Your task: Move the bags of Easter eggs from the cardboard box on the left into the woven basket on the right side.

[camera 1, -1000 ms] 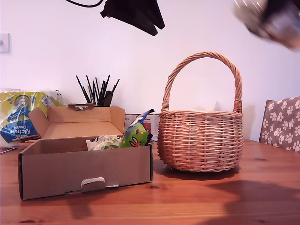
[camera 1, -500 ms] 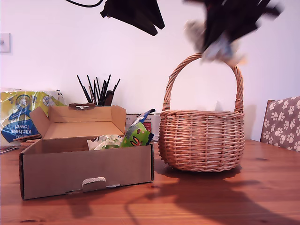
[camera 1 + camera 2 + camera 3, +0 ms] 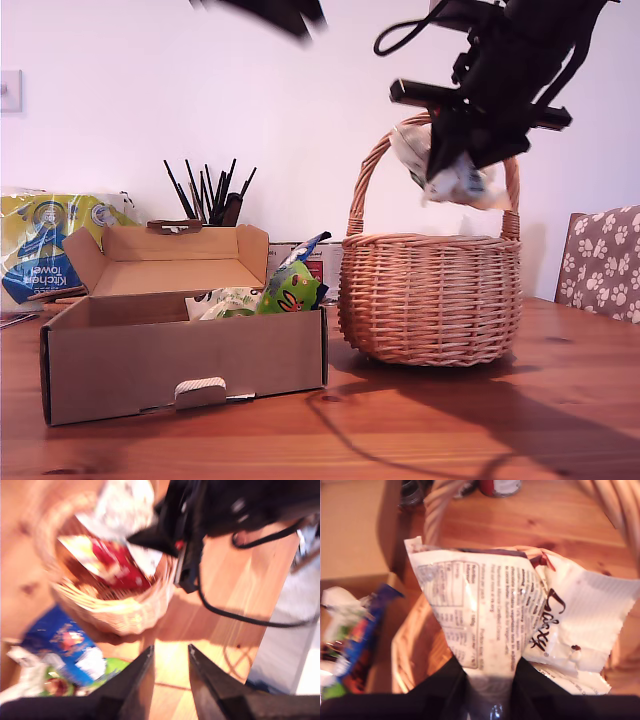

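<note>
My second gripper (image 3: 487, 672) is shut on a white crinkly bag of Easter eggs (image 3: 500, 610). It holds this bag (image 3: 445, 165) under the handle arch, just above the woven basket (image 3: 430, 300). The basket (image 3: 115, 615) holds a red and yellow packet (image 3: 112, 562). My first gripper (image 3: 171, 652) is open with nothing between its fingers, and shows only as a dark blur (image 3: 270, 8) at the exterior view's top edge. At the exterior view's left, the open cardboard box (image 3: 180, 365) holds a bright green bag (image 3: 290, 290) and a white bag (image 3: 225, 303).
Behind the box are a yellow-and-blue kitchen towel pack (image 3: 40, 245) and a pot of black sticks (image 3: 210, 195). A paw-print chair back (image 3: 600, 260) stands at the exterior view's right edge. The wooden table (image 3: 420, 430) shows dark arm shadows in front of the basket.
My second gripper came down from the exterior view's top right with the white bag and now hangs over the basket. The first arm has risen almost out of the exterior view.
</note>
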Available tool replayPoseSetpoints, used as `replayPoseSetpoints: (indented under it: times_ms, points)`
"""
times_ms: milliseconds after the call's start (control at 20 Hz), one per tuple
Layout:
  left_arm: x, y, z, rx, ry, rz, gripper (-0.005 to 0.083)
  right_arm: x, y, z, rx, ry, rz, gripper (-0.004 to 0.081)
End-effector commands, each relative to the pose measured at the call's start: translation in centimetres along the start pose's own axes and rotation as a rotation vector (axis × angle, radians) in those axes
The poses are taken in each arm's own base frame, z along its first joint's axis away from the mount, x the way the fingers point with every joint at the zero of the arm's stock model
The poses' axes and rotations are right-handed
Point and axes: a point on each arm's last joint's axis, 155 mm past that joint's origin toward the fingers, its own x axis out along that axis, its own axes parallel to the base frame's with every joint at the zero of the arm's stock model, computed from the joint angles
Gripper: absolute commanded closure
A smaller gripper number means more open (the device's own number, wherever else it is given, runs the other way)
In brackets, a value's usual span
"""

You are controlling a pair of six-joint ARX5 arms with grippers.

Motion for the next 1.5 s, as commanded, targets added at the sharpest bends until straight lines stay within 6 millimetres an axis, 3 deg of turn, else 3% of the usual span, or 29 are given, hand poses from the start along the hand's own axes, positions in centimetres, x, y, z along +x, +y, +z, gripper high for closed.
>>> replayPoseSetpoints:
  times_ms: [0,100,350,500,650,800,900,1100,1200,1450]
  points:
    - [-1.2,0.4,-0.8,-0.025,-0.004,0.015,0.0610,0.1,0.6,0.2,-0.008,-0.020,0.036,0.0711]
    - [-2.2,1.0,-1.7,-0.051,-0.011,0.036,0.0610,0.9,1.0,-0.4,-0.008,0.000,0.054,0.0651]
    - [-3.3,0.8,-4.5,-0.079,-0.019,0.051,0.0611,2.9,1.0,-1.2,-0.021,0.074,0.048,0.0387]
    - [-4.2,0.4,-5.0,-0.087,-0.047,0.055,0.0611,2.1,1.4,0.5,-0.034,0.061,0.033,0.0361]
    - [-4.8,0.2,-4.7,-0.087,-0.088,0.065,0.0611,1.0,2.3,0.1,-0.050,0.141,0.051,0.0429]
    - [-4.7,0.5,-4.6,-0.091,-0.099,0.072,0.0611,-0.7,3.7,-0.8,-0.069,0.209,0.073,0.0733]
    - [-4.5,1.0,-4.3,-0.084,-0.118,0.082,0.0611,-2.5,4.8,-0.8,-0.088,0.216,0.093,0.0782]
    - [-3.4,2.3,-4.5,-0.080,-0.149,0.106,0.0611,-8.6,6.9,2.6,-0.113,0.081,0.149,0.0782]
    - [-3.0,3.6,-4.3,-0.077,-0.186,0.132,0.0611,-11.8,6.5,3.3,-0.120,0.042,0.140,0.0782]
    - [-2.3,4.8,-3.4,-0.064,-0.257,0.157,0.0611,-18.8,4.5,1.6,-0.121,-0.003,0.130,0.0782]
